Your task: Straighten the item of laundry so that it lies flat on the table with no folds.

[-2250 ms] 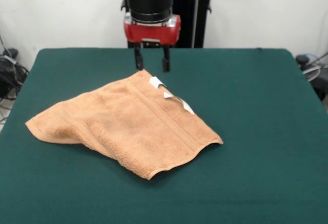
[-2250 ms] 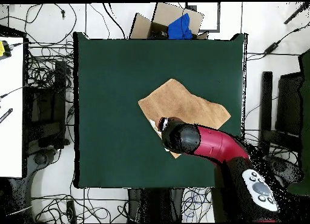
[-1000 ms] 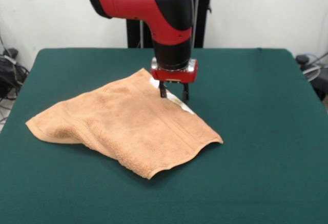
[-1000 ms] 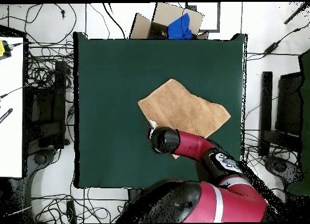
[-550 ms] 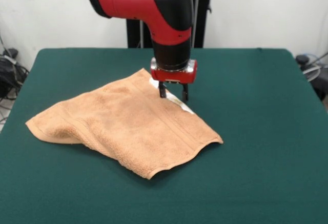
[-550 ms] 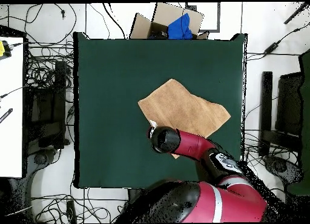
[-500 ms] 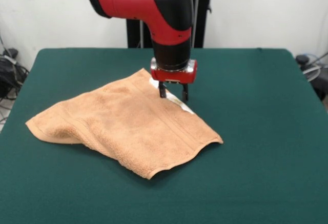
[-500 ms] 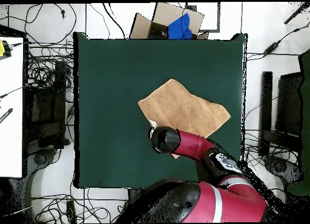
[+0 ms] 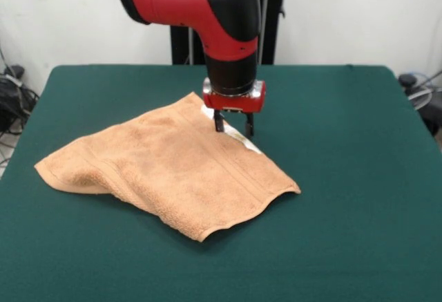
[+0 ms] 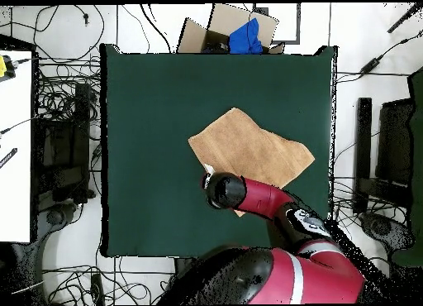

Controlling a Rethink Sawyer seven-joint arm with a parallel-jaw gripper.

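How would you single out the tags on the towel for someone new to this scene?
On the green table lies a tan towel. Follow its far edge to the end effector; the tags show beside its tips, small white strips, the only white on the cloth.

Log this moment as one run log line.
gripper: open, straddling tagged edge | towel: folded, not flat | table: towel near middle

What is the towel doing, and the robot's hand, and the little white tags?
Towel: folded over, rumpled, resting on the table.
Gripper: open, fingers pointing down at the towel's tagged edge.
White tags: sticking out from that edge, beside the gripper.
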